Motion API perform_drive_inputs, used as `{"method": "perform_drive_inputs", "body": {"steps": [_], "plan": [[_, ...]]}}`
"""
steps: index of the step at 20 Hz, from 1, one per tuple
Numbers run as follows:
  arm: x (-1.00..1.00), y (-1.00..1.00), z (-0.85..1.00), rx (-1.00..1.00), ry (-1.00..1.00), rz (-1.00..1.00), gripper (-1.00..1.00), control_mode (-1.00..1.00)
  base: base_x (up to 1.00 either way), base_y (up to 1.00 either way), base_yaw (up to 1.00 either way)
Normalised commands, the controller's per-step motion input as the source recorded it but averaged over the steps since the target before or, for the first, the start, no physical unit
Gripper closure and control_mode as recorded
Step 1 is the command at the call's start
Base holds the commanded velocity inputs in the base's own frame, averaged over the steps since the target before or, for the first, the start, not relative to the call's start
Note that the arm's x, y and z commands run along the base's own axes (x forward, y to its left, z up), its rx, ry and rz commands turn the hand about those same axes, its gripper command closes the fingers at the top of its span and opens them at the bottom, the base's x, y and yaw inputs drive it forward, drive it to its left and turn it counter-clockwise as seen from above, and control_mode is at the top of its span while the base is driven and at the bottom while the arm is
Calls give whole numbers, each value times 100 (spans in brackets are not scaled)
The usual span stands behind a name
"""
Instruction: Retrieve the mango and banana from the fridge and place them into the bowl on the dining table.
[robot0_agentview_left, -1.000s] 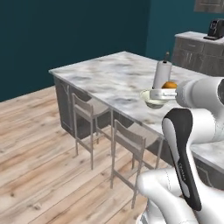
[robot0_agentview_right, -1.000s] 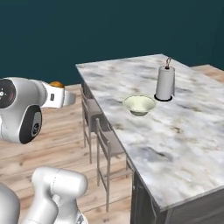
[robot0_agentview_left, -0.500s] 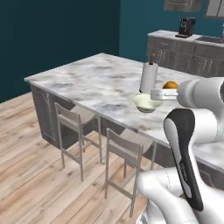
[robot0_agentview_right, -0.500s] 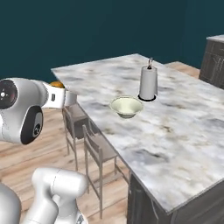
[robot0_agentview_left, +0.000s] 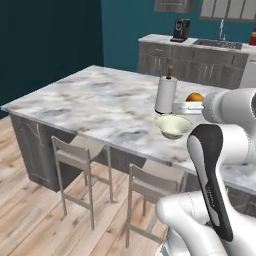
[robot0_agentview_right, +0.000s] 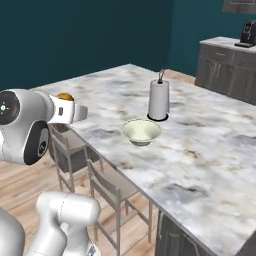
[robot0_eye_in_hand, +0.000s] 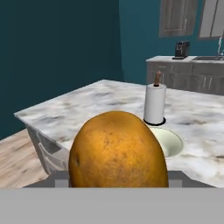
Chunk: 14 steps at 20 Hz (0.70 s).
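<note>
We are carrying the mango (robot0_eye_in_hand: 117, 151) in our end effector (robot0_eye_in_hand: 118, 181), which is clenched around it; in the hand view the fruit sits right in front of the camera, and in the left base view it shows as an orange lump at the end of the arm, level with the paper towel roll (robot0_agentview_left: 165, 95). The bowl (robot0_agentview_left: 173, 125) stands on the dining counter (robot0_agentview_left: 95, 100), just in front of the roll and slightly apart from it, and the mango is not yet over it. The risk we see lies in the approach: the roll stands so close to the bowl that a sideways sweep of the arm could knock it over or shove the bowl along the marble. Letting go from too high could bounce the round fruit off the shallow rim and send it rolling toward the chairs (robot0_agentview_left: 75, 157). The banana is not on the counter, so that half of the task seems to remain. We can read no brand, label or writing anywhere.
</note>
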Motion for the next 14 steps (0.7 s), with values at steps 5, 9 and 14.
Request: {"method": "perform_drive_inputs", "body": {"steps": [5,9,14], "plan": [[0,0,0,0,0,0,100,100,44,63,-38],[0,0,0,0,0,0,100,100,34,54,-38],[0,0,0,0,0,0,100,100,23,25,-38]]}}
